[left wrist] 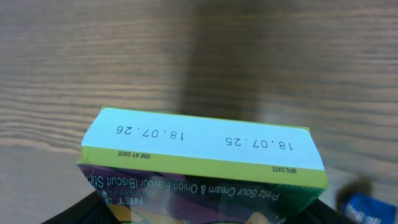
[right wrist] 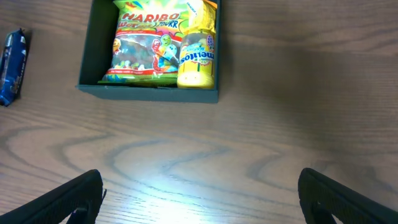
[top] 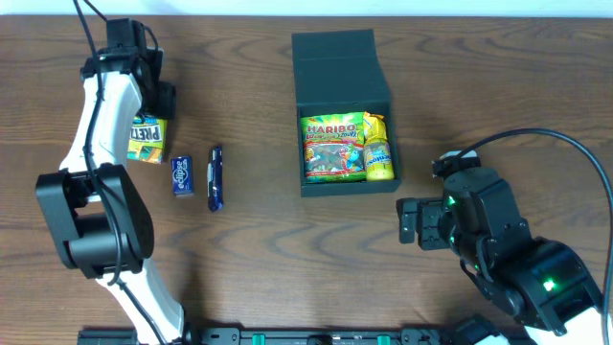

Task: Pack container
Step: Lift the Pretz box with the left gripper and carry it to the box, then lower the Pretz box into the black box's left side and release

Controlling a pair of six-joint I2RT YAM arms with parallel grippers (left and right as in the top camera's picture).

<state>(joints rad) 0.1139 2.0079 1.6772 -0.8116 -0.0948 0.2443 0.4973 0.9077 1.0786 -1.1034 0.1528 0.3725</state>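
Note:
The black container [top: 308,144] stands open at the table's middle, its flap lid [top: 335,59] folded back. Inside lie a Haribo bag [top: 332,149] and a yellow Mentos pack [top: 379,149]; they also show in the right wrist view, the bag [right wrist: 146,43] beside the pack [right wrist: 198,53]. My left gripper [top: 153,113] is at the far left, its fingers on both sides of a green and yellow Pretz box [top: 147,139], which shows at the bottom of the left wrist view [left wrist: 205,146]. My right gripper [top: 421,222] is open and empty over bare wood, near and right of the container [right wrist: 149,92].
Two small blue packets lie between the Pretz box and the container: a short one [top: 182,176] and a slim one [top: 215,178]. The slim one shows at the left edge of the right wrist view [right wrist: 12,65]. A black cable [top: 565,144] loops over the right side.

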